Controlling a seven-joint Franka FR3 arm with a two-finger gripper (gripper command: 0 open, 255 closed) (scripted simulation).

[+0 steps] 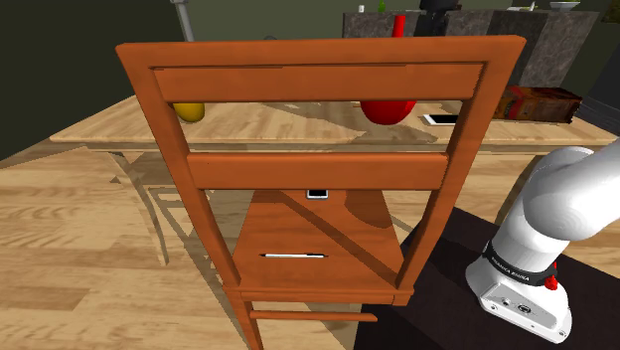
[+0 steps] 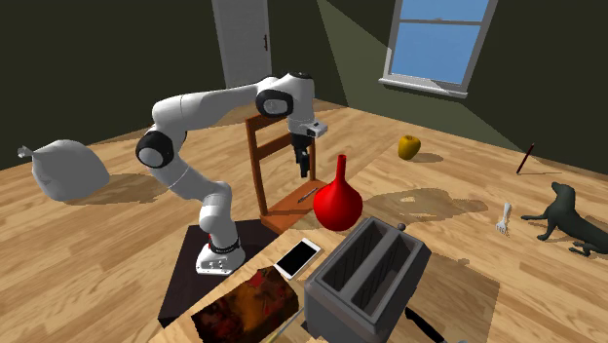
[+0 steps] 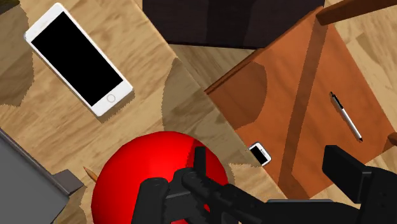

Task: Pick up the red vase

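The red vase (image 2: 337, 203), with a round body and a thin neck, stands on the wooden table (image 2: 458, 244) near its edge. Through the chair's slats its body (image 1: 387, 107) also appears. My black gripper (image 2: 302, 161) hangs from the arm above the chair seat, its fingertips beside and a little lower than the vase's top. In the wrist view the vase (image 3: 146, 175) lies below the gripper (image 3: 251, 184), mostly under one finger (image 3: 156, 197). The fingers stand apart and hold nothing.
A wooden chair (image 1: 318, 169) stands against the table, with a pen (image 3: 345, 114) and a small phone (image 3: 259, 153) on its seat. A white phone (image 2: 297, 257), a grey toaster (image 2: 365, 273) and a brown book (image 2: 244, 312) are close to the vase. A yellow fruit (image 2: 409, 146) lies farther off.
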